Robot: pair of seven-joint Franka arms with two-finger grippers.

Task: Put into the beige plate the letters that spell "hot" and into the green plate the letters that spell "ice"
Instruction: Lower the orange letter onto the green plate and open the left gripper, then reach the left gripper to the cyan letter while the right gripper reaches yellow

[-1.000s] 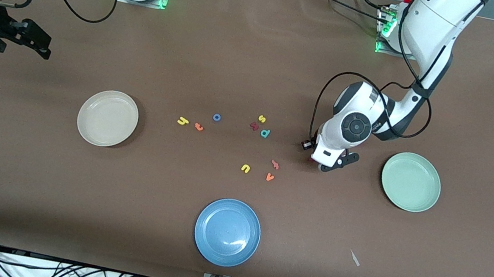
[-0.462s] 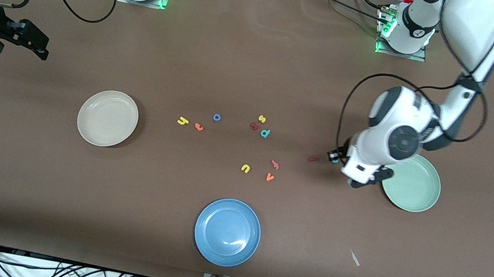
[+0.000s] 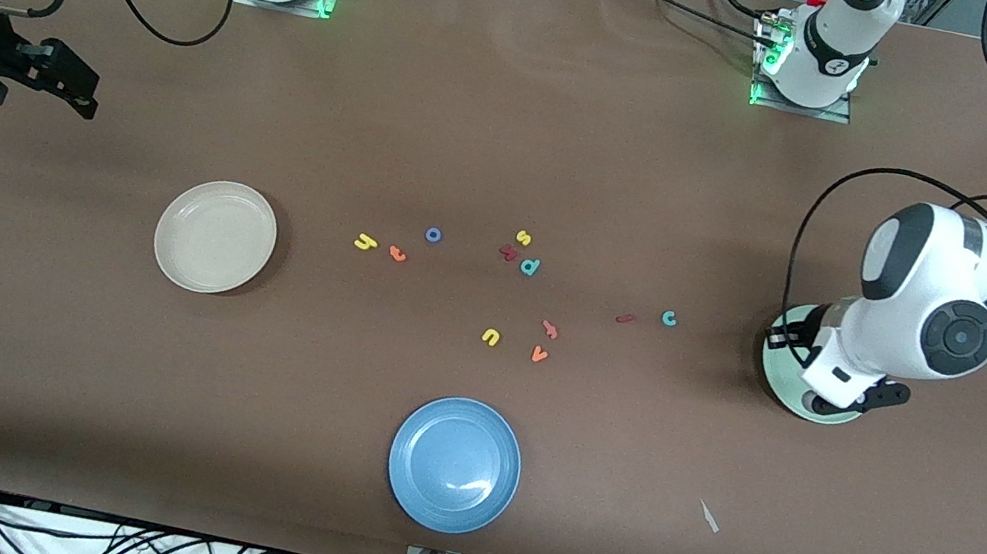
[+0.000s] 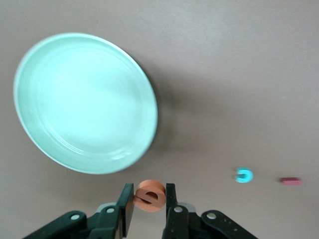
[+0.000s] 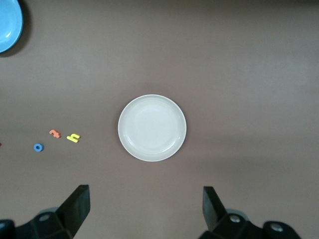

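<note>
Left gripper (image 4: 148,206): jaws clamped on the orange round toy letter e (image 4: 150,194), held up in the air. In the front view the gripper hangs over the round pale mint-green plate (image 3: 779,373), at the left arm's end of the table; the arm body covers most of the plate. In the left wrist view the e sits just off the plate rim, not over the plate centre. The plate has nothing in it.

Right gripper (image 5: 144,206): jaws spread wide, grasping nothing. Arm waits at its own end of the table, w/ the round cream-beige plate (image 5: 152,127) in its wrist view. That plate holds no letters.

Remaining "ice" letters, on the brown table surface (image 3: 521,120):
- Teal toy letter c (image 3: 669,319), near the green plate, toward table centre.
- Dark red bar-like letter i (image 3: 624,318), just beside the c.

"hot" letters, all on the table, between the beige plate and table centre:
- Yellow toy letter h (image 3: 365,242).
- Orange toy letter t (image 3: 397,253), just beside the h.
- Blue ring-shaped letter o (image 3: 433,234), near the t.

Other items: round blue plate (image 3: 455,463), nearest the front camera; yellow u (image 3: 490,336); orange v (image 3: 539,355); teal p (image 3: 530,266); yellow s (image 3: 523,238).
</note>
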